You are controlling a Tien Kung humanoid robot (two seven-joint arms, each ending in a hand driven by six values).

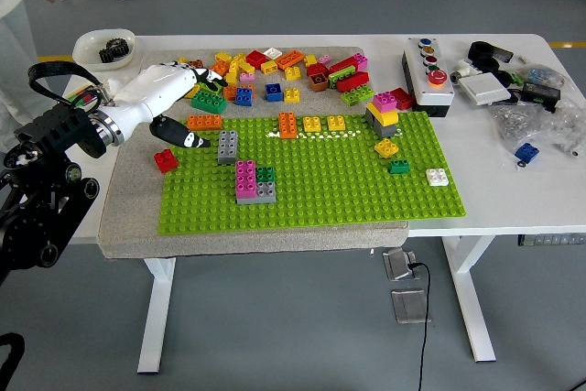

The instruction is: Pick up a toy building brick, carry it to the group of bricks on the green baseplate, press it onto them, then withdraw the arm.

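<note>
Bright, even light; sharp focus

One green baseplate [311, 180], one white bowl [103, 48], one button box [428, 75]

Just one view, my head cam: set high on my side, looking fwd and down over the white table [513, 199]. Near edge sits low in frame, floor beyond at top. Mid distance, whole green baseplate [311, 199] fits. My left arm enters from left.

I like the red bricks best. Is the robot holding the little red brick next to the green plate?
No. The red brick lies alone on the mat beside the green plate, and the left hand is above it, not touching.
</note>
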